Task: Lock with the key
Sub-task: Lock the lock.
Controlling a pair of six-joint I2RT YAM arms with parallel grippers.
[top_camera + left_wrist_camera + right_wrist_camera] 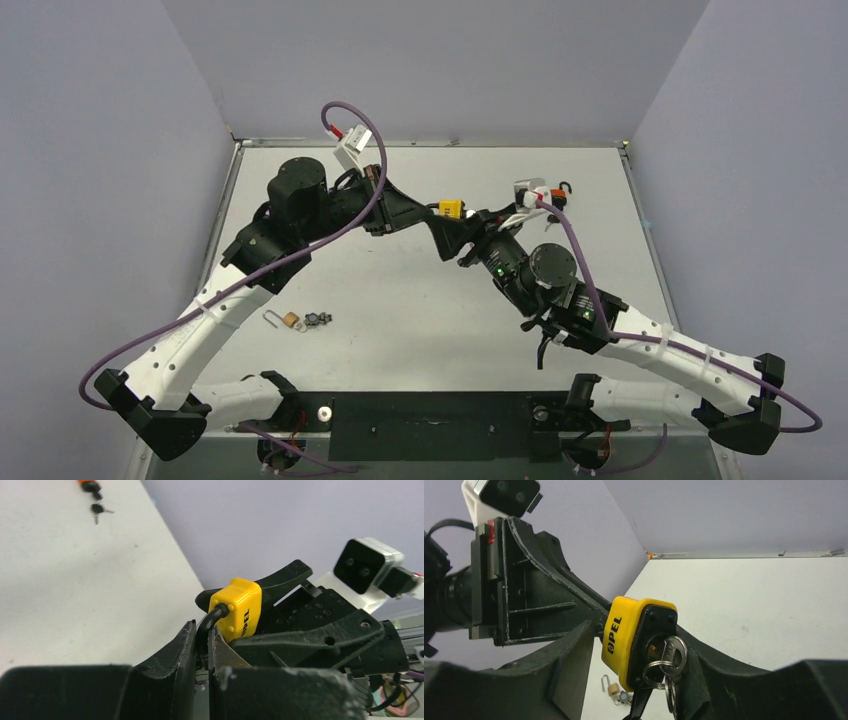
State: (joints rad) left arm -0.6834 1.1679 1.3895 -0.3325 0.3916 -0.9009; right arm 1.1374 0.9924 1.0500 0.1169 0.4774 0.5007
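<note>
One padlock (624, 640), shackle (209, 622) mostly buried in left gripper (202, 632).

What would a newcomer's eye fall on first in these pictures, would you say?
The bright yellow padlock held in mid-air above the middle of the table, where both arms meet. The left gripper is shut on its black shackle, and the right gripper flanks its body, with a ringed key in the keyhole. Next, a small brass padlock lies on the table near the left arm.

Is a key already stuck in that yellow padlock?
Yes, a silver key sits in the keyhole on the black end face of the yellow padlock.
</note>
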